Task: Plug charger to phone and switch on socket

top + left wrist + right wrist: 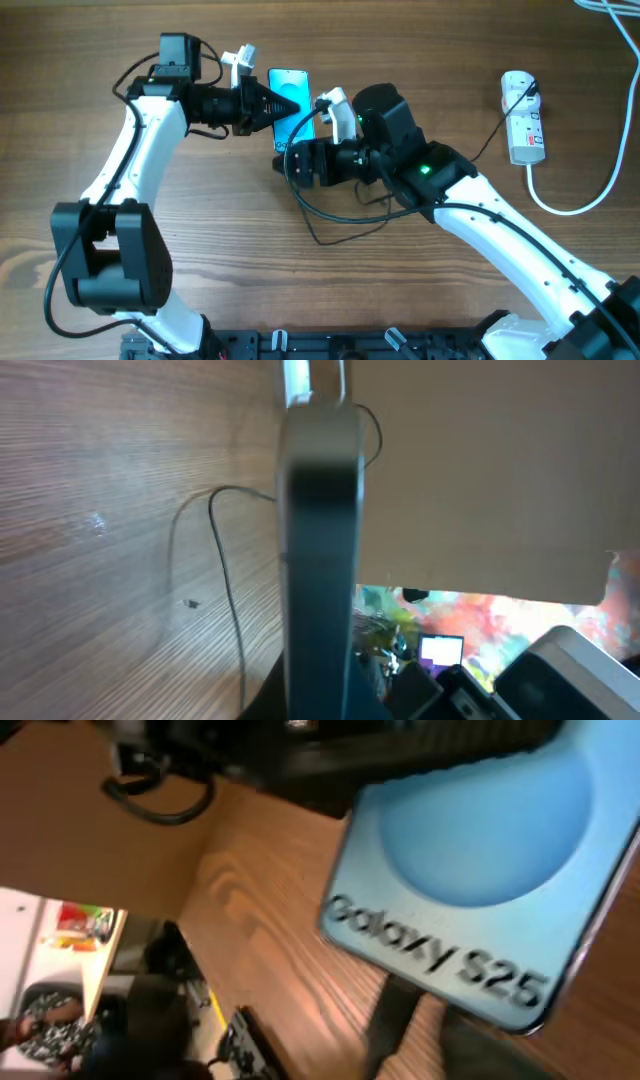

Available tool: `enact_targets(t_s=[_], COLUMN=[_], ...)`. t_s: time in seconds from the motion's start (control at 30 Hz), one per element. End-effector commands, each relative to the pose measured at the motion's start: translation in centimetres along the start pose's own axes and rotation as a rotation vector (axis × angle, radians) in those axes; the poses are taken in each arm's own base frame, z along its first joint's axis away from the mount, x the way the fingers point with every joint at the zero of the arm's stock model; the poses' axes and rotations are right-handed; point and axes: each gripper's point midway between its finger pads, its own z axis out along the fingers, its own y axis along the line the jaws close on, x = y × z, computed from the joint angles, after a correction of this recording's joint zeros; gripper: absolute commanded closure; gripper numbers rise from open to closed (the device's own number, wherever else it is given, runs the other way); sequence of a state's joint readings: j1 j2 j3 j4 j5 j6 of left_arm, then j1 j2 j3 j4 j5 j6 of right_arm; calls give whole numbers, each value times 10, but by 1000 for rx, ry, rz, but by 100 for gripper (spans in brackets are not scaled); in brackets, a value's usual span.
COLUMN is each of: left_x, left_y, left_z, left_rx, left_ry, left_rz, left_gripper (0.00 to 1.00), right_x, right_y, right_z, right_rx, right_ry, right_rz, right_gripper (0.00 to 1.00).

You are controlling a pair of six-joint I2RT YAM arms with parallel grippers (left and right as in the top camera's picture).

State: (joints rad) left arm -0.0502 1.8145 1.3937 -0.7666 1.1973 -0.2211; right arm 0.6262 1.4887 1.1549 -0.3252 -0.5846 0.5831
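Observation:
The phone (291, 88), teal-screened with a "Galaxy S25" band, is at the table's upper middle. My left gripper (268, 103) is shut on its left side. The left wrist view shows the phone edge-on (320, 560). My right gripper (292, 160) is at the phone's near end, opening around the charger's dark connector tip (388, 1015). The tip touches the edge of the phone (480, 850) just below the band. The thin black charger cable (330, 238) loops over the table (228, 570) and runs right to the white socket (524, 118) at far right.
The socket's thick white cord (600, 195) curves along the right edge and up off the top right corner. The left arm's base (234, 345) stands at the front left. A black rail (330, 345) lines the front edge.

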Motion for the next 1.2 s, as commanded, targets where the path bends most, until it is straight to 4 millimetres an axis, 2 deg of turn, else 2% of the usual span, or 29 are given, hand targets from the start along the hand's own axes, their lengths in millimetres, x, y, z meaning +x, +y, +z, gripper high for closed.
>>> enact_targets(t_s=[0.0, 0.1, 0.17, 0.23, 0.27, 0.37, 0.43, 0.6, 0.7, 0.8, 1.0, 1.17], left_x=[35, 34, 31, 29, 30, 33, 35, 52, 58, 62, 47, 25], left_y=[-27, -21, -4, 24, 48, 93, 108, 135, 149, 154, 160, 171], left_z=[18, 19, 21, 21, 19, 10, 13, 36, 48, 54, 58, 36], left_rx=[140, 110, 6, -160, -310, -633, -753, -938, -999, -1009, -1020, -1166], left_ry=[126, 118, 93, 67, 52, 14, -1, 29, 50, 71, 18, -44], left_rz=[-58, -57, -54, -64, -72, -113, -130, -147, -146, -143, -100, 29], left_gripper=[96, 96, 96, 96, 96, 96, 96, 96, 96, 96, 96, 96], right_x=[-54, -39, -31, -18, -9, 9, 6, 6, 6, 6, 6, 6], right_y=[-52, -69, -87, -104, -114, -142, -146, -145, -145, -145, -145, -145], right_z=[-33, -43, -54, -63, -68, -80, -82, -82, -82, -82, -82, -82], right_rx=[206, 207, 244, 291, 337, 508, 528, 528, 528, 528, 528, 528], right_ry=[-181, -103, -70, -15, 19, 57, 42, 42, 42, 42, 42, 42], right_rz=[26, 118, 151, 117, 115, 163, 156, 156, 156, 156, 156, 156], right_gripper=[1, 1, 0, 0, 0, 0, 0, 0, 0, 0, 0, 0])
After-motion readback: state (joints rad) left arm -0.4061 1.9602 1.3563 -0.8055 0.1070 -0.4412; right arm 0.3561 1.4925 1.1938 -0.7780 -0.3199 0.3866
